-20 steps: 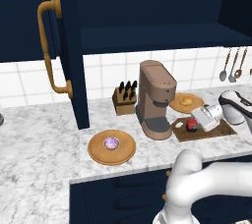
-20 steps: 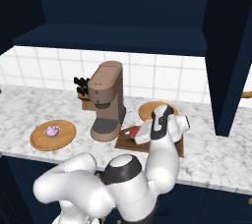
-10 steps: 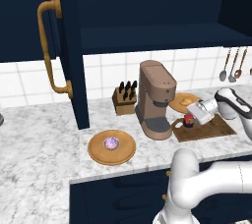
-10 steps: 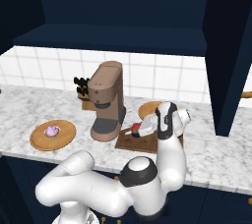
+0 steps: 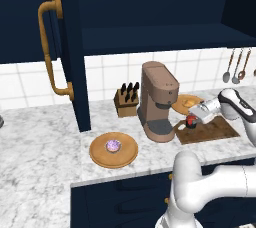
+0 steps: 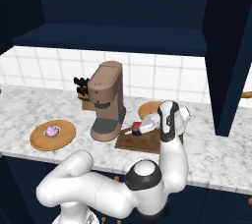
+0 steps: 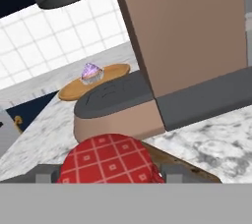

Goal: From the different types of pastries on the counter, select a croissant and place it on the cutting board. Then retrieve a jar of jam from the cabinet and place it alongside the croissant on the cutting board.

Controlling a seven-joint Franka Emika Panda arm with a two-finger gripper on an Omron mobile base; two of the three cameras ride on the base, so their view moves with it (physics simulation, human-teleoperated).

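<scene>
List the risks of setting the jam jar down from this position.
1. The jar of jam, held by the gripper, hangs near the cutting board's left edge; it could land half off.
2. The coffee machine stands close beside it; a swing could bump its base.

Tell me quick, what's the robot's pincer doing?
Pincer: shut on the tiny dark-red jar of jam, low over the dark-brown wooden cutting board.

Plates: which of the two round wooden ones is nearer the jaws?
The plate behind the cutting board; the other, holding the purple-topped cake, sits beyond the coffee machine.
</scene>
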